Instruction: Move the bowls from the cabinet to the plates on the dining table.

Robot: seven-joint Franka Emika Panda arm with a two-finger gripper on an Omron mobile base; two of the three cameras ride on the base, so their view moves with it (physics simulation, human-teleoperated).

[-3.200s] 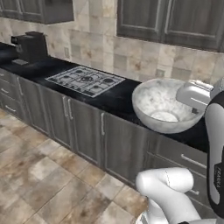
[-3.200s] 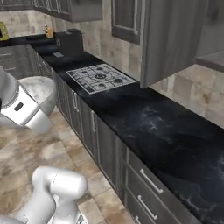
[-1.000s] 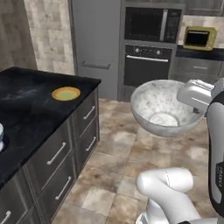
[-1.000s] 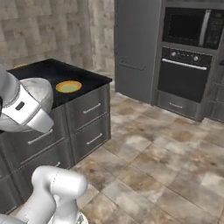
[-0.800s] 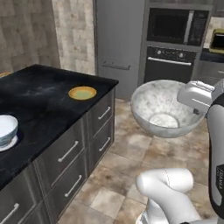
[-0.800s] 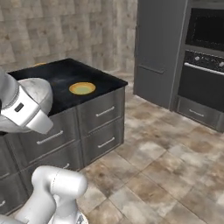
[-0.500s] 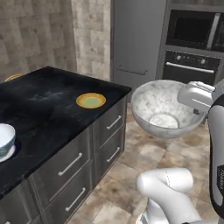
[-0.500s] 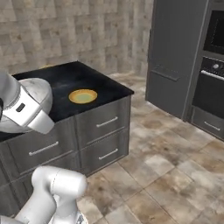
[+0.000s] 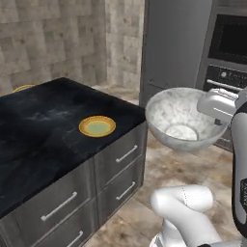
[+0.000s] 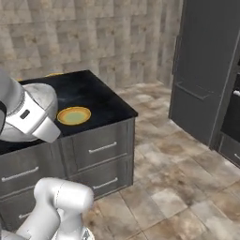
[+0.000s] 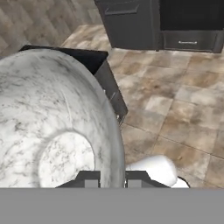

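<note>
My gripper [image 9: 212, 104] is shut on the right rim of the marbled whitish-grey bowl [image 9: 179, 118], carrying it upright in the air beside the dining table [image 9: 43, 144]. In the hand view the bowl [image 11: 57, 127] is large at the left, its rim between my fingertips [image 11: 90, 179]. An orange-yellow plate [image 9: 97, 126] lies near the table's corner, left of the bowl and apart from it. From the right base view the same plate [image 10: 73, 115] sits just right of the bowl [image 10: 43, 101], which my arm partly covers. A second plate's edge [image 9: 21, 89] peeks at the table's far side. The cabinet is out of view.
The table's grey base holds drawers [image 9: 120, 159] with short silver handles. A tall dark fridge [image 9: 173, 43] and a built-in oven [image 9: 226, 72] stand behind the bowl. Tiled floor [image 10: 178, 178] stretches to the right of the table.
The base has driven and turned, so the whole scene shifted: the table and plate now look nearer and lower in the left base view. The bowl stays gripped.
</note>
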